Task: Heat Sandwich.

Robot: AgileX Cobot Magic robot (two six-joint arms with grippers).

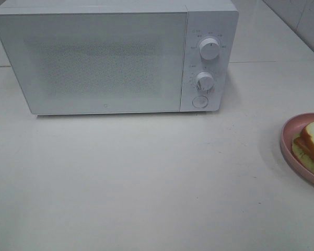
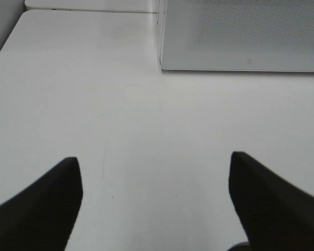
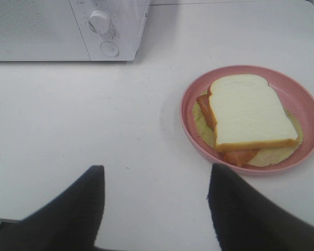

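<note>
Both claws, left claw and right claw, are held spread and empty above the worktop, with the sandwich seen plated at the right.

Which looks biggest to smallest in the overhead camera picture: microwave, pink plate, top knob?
1. Microwave, by far.
2. Pink plate, though the picture's edge cuts it off, so its full size is hidden.
3. Top knob, smallest.

White table bears a microwave and pink plate.
</note>
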